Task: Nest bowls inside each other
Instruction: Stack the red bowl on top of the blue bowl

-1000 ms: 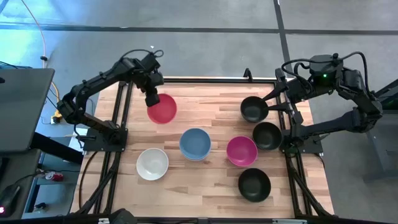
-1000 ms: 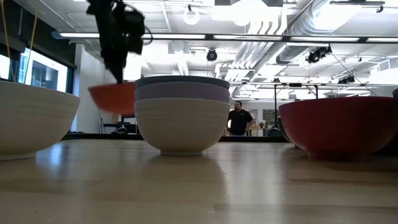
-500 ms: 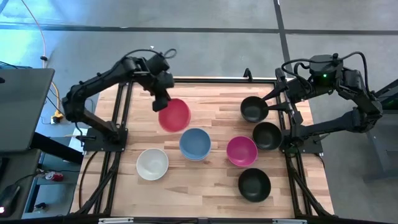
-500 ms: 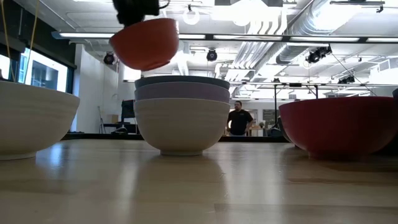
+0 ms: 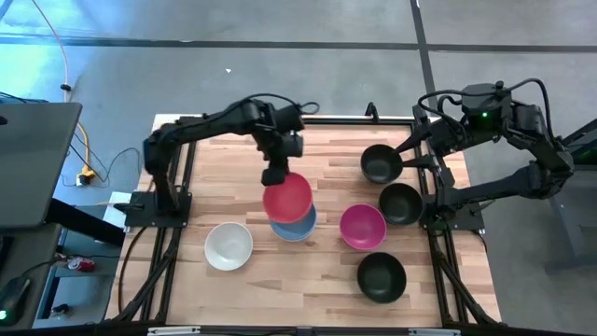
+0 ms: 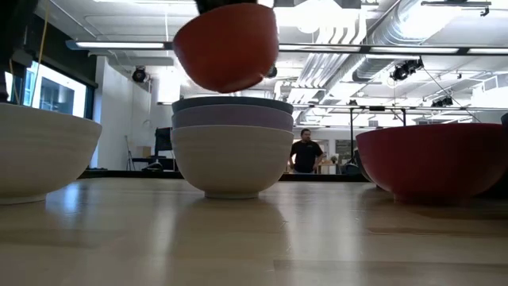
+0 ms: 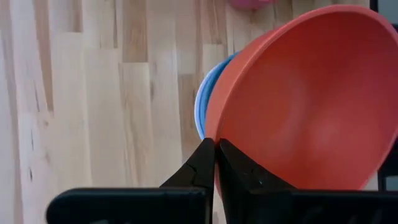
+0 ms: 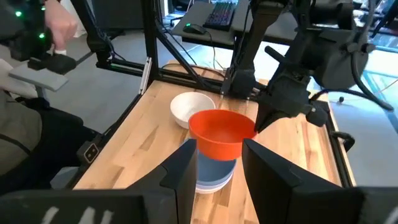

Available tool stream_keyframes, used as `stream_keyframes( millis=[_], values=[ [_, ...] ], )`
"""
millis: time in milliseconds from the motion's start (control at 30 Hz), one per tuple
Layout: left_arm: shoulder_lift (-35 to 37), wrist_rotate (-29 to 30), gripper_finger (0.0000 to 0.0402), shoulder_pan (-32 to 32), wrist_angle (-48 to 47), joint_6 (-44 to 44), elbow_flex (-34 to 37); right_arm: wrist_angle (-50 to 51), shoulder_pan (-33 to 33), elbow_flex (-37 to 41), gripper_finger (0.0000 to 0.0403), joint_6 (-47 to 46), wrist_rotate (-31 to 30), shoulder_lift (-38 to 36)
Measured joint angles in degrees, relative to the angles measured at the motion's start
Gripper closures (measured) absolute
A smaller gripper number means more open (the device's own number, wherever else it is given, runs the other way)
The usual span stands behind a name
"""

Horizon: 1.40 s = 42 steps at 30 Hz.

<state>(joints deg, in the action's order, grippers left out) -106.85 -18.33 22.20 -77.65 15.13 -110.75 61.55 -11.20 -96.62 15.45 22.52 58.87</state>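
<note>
- We see the left claw (image 5: 276, 175) clenched on the rim of the red-pink bowl (image 5: 287, 197), which hangs in the air, tilted, over the middle of the worktop (image 5: 326, 159).
- In the left wrist view the two fingers (image 7: 205, 163) pinch the bowl's edge, one inside the wall and one outside, with the bowl's hollow open toward the camera.
- The held bowl sits directly above the stack of bowls (image 6: 232, 147), and the low view shows a clear gap between its base and the blue bowl (image 5: 297, 224) on top of that stack.
- From above, the red-pink bowl covers most of the blue one, so we make out only a crescent of blue rim; the lavender and cream bowls under it show clearly only in the low view.
- The low view cuts the left claw off at the top edge, so there we see just the bowl.
- The right claw (image 5: 422, 138) waits near the far right corner of the worktop, its fingers spread apart and holding nothing, just beside a black bowl (image 5: 381, 163).
- The white bowl (image 5: 229, 245) stands alone toward the near left corner; the magenta bowl (image 5: 363, 226) is right of the stack.
- Two more black bowls (image 5: 400, 203) stand along the right edge, and in the low view they are hidden behind the nearer bowls.
</note>
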Motion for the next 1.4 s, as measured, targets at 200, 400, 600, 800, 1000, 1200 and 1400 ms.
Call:
stream_keyframes(
  millis=[200, 400, 600, 800, 1000, 1200, 1400],
  values=[
    [-7.57, -0.03, 0.0401, -1.11, -4.25, 1.65, -5.88, 2.64, -0.02, 0.00, 0.0282, 0.01, 0.00, 0.00],
    [-12.57, 0.02, 0.0401, -0.99, -5.64, 2.57, -5.98, 4.10, 0.00, 0.00, 0.0282, 0.01, 0.24, -0.03],
    [-15.08, -0.62, 0.0401, -1.08, -5.35, 3.41, -6.00, 5.42, 0.00, 0.00, 0.0282, 0.67, 0.29, -0.05],
    [-15.30, -0.59, 0.0401, -1.36, -4.45, 3.52, -6.00, 5.56, -0.02, 0.00, 0.0282, 1.50, 0.46, -0.07],
    [-15.30, -0.58, 0.0401, -2.42, -4.13, 3.24, -6.00, 5.52, -0.02, 0.00, 0.0282, 1.59, 0.46, -0.07],
    [-15.30, -0.59, 0.0401, -2.82, -3.44, 2.20, -6.00, 5.51, -0.01, 0.00, 0.0282, 1.27, 0.46, -0.07],
    [-15.30, 0.21, 0.0401, -3.25, -3.46, 1.53, -6.00, 5.50, 0.00, 0.00, 0.0282, 1.11, 0.72, -0.07]
  ],
)
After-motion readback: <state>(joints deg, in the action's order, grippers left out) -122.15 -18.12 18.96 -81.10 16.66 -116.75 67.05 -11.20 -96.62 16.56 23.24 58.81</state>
